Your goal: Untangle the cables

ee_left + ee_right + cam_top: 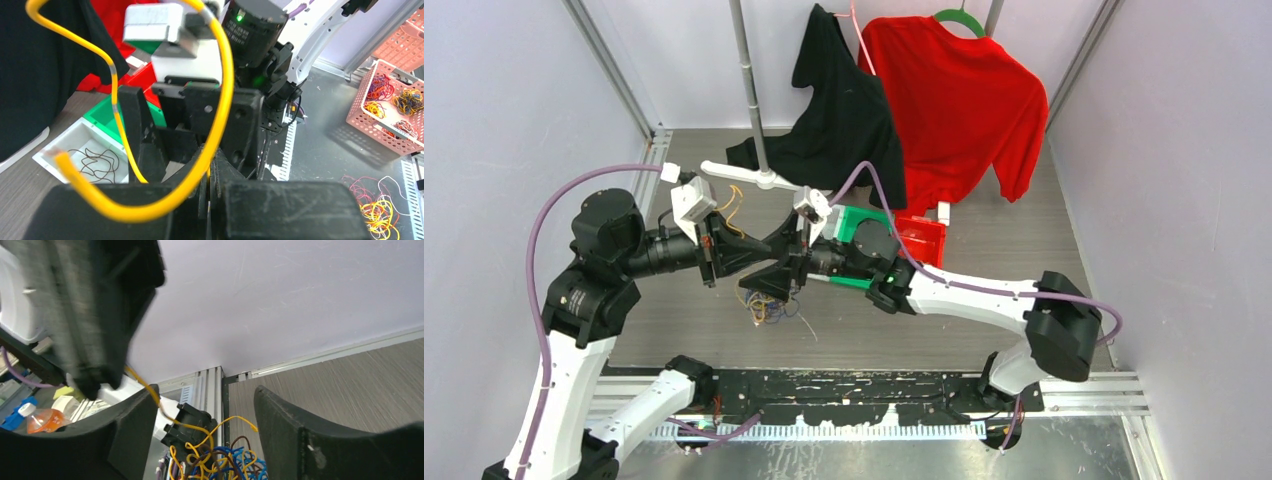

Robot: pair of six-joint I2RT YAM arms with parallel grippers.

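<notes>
- Yellow cable [224,90] is what my left gripper [209,182] pinches. Its fingers are pressed together on the strand, which arcs up in a wide loop in front of the wrist camera and ends in a free cut tip at the lower left.
- Facing it at close range, my right gripper [205,425] has its fingers spread wide, with nothing clamped between them.
- Just below both grippers sits the tangle of cables [764,306], with yellow, blue and dark brown strands knotted together. One yellow strand climbs from it toward my left gripper. I cannot tell whether the bundle rests on the grey wood-grain table [1024,240] or hangs just above it.
- Beyond my right wrist, a white bin [65,135] holds a few thin dark brown wires. A green bin [102,111] stands right beside it, and a red bin [921,238] sits next to that.
- Off to the side in the left wrist view, pink baskets [395,144] hold more bundles of coloured wire, and loose strands [380,205] in yellow and red lie on the metal surface in front of them.
- At the back of the table, a metal pole [749,90] rises from a white base. A black garment [844,110] hangs beside a red sweater [959,100] on a green hanger [959,18], and the black one's hem reaches the table.
</notes>
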